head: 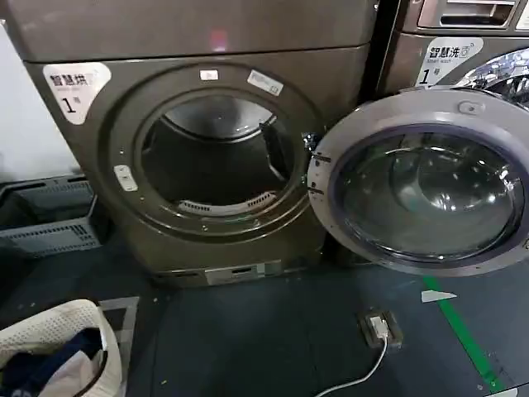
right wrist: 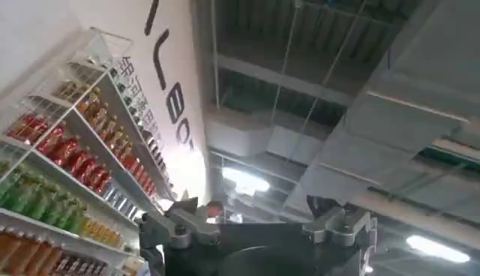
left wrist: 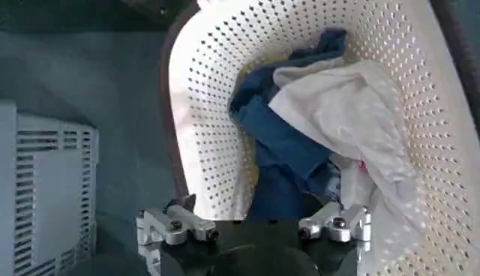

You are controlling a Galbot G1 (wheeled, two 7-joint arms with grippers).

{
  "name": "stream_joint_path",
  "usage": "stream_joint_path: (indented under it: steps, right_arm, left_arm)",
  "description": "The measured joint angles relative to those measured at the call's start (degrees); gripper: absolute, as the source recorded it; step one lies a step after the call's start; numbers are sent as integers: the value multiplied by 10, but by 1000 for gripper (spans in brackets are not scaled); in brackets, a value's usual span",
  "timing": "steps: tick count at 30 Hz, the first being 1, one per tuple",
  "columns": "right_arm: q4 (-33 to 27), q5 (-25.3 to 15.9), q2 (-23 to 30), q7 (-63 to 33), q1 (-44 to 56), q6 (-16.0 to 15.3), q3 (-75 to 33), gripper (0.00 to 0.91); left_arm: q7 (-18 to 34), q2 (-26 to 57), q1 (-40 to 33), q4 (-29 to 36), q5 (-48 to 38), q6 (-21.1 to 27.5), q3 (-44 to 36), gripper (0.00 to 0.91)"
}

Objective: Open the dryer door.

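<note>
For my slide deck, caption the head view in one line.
Bronze front-loading dryer with its round glass door swung fully open, drum empty.

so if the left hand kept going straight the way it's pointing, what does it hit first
Most likely the clothes: the left hand points into the white laundry basket, at the blue garment beside the white cloth. Depth is unclear.

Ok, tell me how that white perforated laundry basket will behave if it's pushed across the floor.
The laundry basket is thin perforated plastic, so it is probably light and should slide easily on the smooth dark floor. The clothes heaped inside are soft and will likely slump or shift. Pushed high on its rim, it may tip rather than slide.
</note>
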State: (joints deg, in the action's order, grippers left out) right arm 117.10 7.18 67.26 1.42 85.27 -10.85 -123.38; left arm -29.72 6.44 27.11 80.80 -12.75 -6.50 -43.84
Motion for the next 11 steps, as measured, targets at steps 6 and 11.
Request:
stream_joint_path:
  steps: [6,11]
  right_arm:
    - [-4,0,-1,-1,-1,2,1,907]
    - [-3,0,-1,-2,-1,2,1,907]
  left_arm:
    - [0,3,49,-8,3,-8,41,907]
    - [0,1,60,-10,0,-8,50,907]
